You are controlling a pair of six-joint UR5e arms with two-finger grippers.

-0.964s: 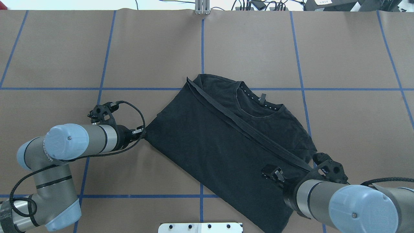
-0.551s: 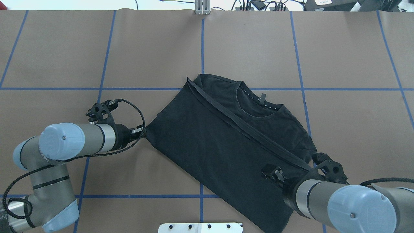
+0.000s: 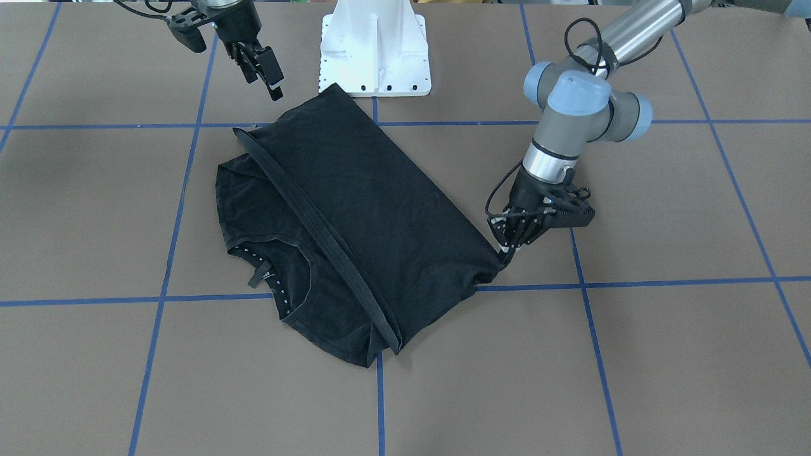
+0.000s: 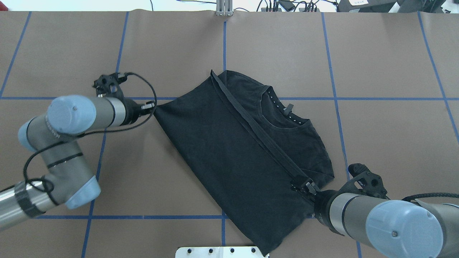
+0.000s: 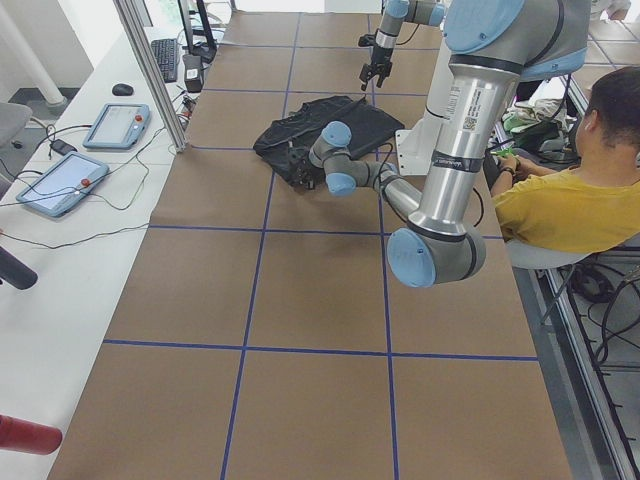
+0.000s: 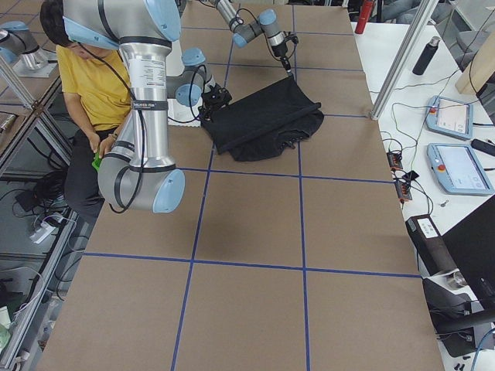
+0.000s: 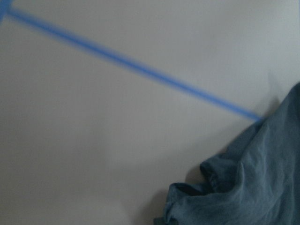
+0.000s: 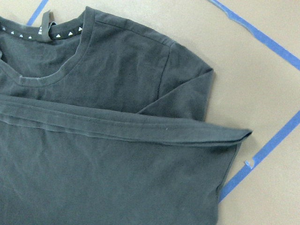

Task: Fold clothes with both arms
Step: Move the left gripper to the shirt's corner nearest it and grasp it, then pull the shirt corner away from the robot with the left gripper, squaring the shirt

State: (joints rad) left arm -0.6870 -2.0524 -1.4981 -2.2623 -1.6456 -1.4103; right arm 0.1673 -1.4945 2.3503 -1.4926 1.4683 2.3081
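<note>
Swinging away from the robot since the earlier overhead frame, the left gripper (image 4: 153, 106) has dragged its corner of the black T-shirt (image 4: 222, 150) outward, so the half-folded garment now lies at a steeper slant on the tabletop (image 4: 376, 136). Nearest the base, the right gripper (image 3: 261, 68) hovers over the shirt's near corner, its jaws apparently apart and holding nothing. Farther out, the left jaws look clamped on the taut corner. Beyond the doubled hem band (image 4: 251, 125), the collar (image 4: 283, 111) lies exposed. To square the fold, the left pull should probably be low and slow, and the right gripper should secure its corner before more tension bunches the cloth.
</note>
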